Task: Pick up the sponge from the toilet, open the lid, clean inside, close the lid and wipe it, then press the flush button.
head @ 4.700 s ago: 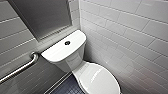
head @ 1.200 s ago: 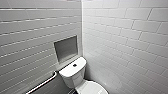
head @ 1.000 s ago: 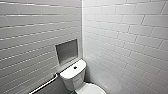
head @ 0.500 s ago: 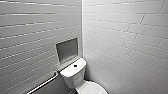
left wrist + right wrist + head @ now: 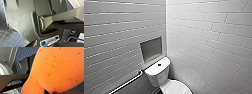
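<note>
Right wrist view: 1 sponge (image 5: 56,68) clamped in right gripper (image 5: 50,92), tiled floor (image 5: 25,52) beyond it | head view: 1 toilet (image 5: 159,75), 1 lid (image 5: 175,88) down, 1 flush button (image 5: 159,64) | left wrist view: 1 blue cable (image 5: 28,32); left gripper state cannot be told

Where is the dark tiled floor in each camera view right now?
Head view: dark tiled floor between the grab rail and the toilet.
Left wrist view: floor beside the robot's grey panel.
Right wrist view: floor behind the sponge.
Shared landmark: its square grid, both wrist views.
</note>
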Motion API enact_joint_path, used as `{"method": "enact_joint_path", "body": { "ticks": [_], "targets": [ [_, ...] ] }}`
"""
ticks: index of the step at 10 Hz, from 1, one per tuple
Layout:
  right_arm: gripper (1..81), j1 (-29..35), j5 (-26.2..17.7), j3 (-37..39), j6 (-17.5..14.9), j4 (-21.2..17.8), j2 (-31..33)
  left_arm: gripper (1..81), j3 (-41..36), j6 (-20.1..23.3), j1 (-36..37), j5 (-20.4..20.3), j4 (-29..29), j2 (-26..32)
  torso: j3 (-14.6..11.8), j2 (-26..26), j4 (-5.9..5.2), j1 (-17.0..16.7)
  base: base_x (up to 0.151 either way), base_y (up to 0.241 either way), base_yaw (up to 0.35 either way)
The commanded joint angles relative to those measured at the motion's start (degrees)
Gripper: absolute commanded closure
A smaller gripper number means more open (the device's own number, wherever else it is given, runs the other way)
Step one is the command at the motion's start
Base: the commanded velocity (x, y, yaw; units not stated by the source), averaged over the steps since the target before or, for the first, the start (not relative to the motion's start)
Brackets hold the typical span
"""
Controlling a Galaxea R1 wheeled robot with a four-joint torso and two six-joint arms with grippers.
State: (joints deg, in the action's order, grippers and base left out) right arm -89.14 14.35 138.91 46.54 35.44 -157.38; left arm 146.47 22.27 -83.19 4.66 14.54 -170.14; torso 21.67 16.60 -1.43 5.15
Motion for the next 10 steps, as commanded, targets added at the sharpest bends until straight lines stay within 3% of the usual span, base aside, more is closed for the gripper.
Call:
{"method": "enact_joint_path", "body": {
  "ticks": [1, 2, 4, 5, 6, 10],
  "targets": [
    [81.1, 1.37, -1.87, -0.14, -0.14, 1.21, 1.08, 1.0, -0.31, 0.23, 1.93, 4.4, -0.31, 0.06, 0.0, 0.26, 0.0, 0.17, 0.0, 0.0, 0.0],
    [81.1, 1.37, -1.87, -0.14, -0.14, 1.21, 1.08, 1.0, -0.31, 0.23, 2.01, 4.4, -0.31, 0.06, 0.0, -7.31, 0.0, -4.68, 0.0, 0.0, 0.0],
    [81.1, 1.37, -1.87, -0.14, -0.14, 1.21, 0.99, 1.0, -0.31, 0.23, 2.01, 4.4, -0.31, -0.02, 0.0, -10.52, 0.0, -5.15, 0.0, 0.0, 0.0],
    [81.1, 1.37, -1.87, -0.14, -0.14, 1.21, 0.99, 1.0, -0.31, 0.23, 2.01, 4.4, -0.31, -0.02, 0.0, -6.82, -0.02, -3.63, 0.0, 0.0, 0.0],
    [81.1, 1.37, -1.87, -0.14, -0.14, 1.21, 0.9, 1.0, -0.31, 0.23, 1.93, 4.4, -0.31, -0.02, 0.0, -8.77, -0.02, -3.96, 0.0, 0.0, 0.0],
    [81.1, 1.37, -2.22, 0.91, -0.14, 1.21, 0.11, 1.0, -0.04, 0.14, 2.19, 4.31, 0.05, -0.11, -6.36, -10.49, 0.0, -4.18, 0.0, 0.0, 0.0]
  ]
}}
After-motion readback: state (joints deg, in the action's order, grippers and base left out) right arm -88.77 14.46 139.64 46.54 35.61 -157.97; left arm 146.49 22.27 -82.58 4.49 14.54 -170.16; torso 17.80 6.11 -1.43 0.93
